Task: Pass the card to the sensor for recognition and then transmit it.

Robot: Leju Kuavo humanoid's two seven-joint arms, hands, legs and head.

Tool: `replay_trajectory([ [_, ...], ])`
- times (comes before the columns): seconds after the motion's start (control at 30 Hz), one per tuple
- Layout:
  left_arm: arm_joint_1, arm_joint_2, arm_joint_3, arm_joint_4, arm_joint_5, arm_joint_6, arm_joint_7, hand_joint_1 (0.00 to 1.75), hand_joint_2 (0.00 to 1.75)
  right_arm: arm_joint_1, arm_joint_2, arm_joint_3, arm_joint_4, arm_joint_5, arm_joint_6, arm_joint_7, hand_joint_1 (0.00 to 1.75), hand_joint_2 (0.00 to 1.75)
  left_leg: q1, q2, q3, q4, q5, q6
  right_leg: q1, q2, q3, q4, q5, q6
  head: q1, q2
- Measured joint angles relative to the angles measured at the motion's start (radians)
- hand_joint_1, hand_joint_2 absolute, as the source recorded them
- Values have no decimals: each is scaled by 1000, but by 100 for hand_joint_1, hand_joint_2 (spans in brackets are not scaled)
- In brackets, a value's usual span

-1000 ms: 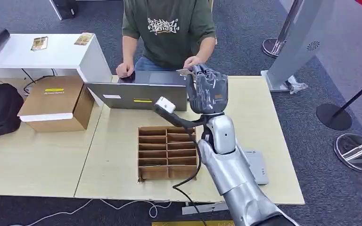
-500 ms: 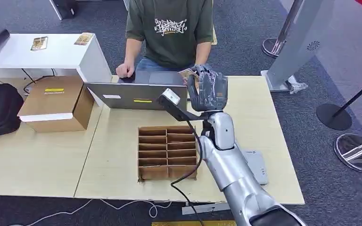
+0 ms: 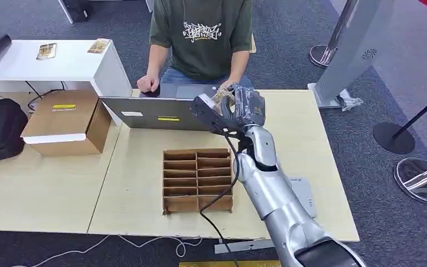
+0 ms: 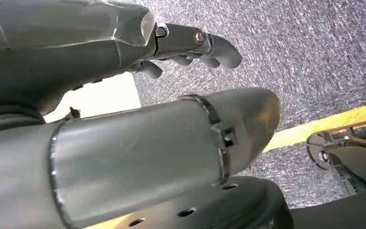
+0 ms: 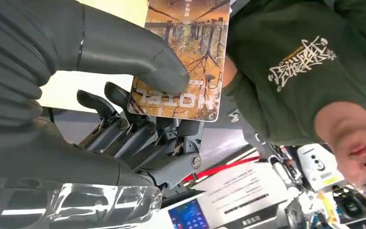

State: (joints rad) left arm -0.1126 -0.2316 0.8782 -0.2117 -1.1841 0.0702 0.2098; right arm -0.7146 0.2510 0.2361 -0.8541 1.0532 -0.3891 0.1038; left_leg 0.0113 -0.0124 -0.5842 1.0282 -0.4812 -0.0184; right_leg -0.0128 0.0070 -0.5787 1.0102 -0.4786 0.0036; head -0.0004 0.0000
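Nearest the camera, the robot's silver right arm rose over a pale wooden table [image 3: 117, 183]. Beside the arm sat a brown cardboard divider tray [image 3: 197, 179] with rows of small compartments. Farther up, the right hand [image 3: 239, 107] pinched a brown printed hotel card [image 5: 183, 57] between thumb and fingers, above the far edge of the table. The card sat just beside a grey open laptop [image 3: 158, 113]. Beyond it, a person in a dark green printed T-shirt [image 3: 201, 34] sat facing the robot. The left hand [image 4: 124, 109] hung over grey carpet, fingers open, holding nothing.
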Motion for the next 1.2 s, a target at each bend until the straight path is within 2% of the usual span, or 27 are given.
replay_trajectory([
  [1.2,9,0,0,0,11,24,-19,0,0,56,-41,-10,-142,-5,-50,29,175,175,0,0,0,0,0,0,0,0,0,0,0,0,0,0],
])
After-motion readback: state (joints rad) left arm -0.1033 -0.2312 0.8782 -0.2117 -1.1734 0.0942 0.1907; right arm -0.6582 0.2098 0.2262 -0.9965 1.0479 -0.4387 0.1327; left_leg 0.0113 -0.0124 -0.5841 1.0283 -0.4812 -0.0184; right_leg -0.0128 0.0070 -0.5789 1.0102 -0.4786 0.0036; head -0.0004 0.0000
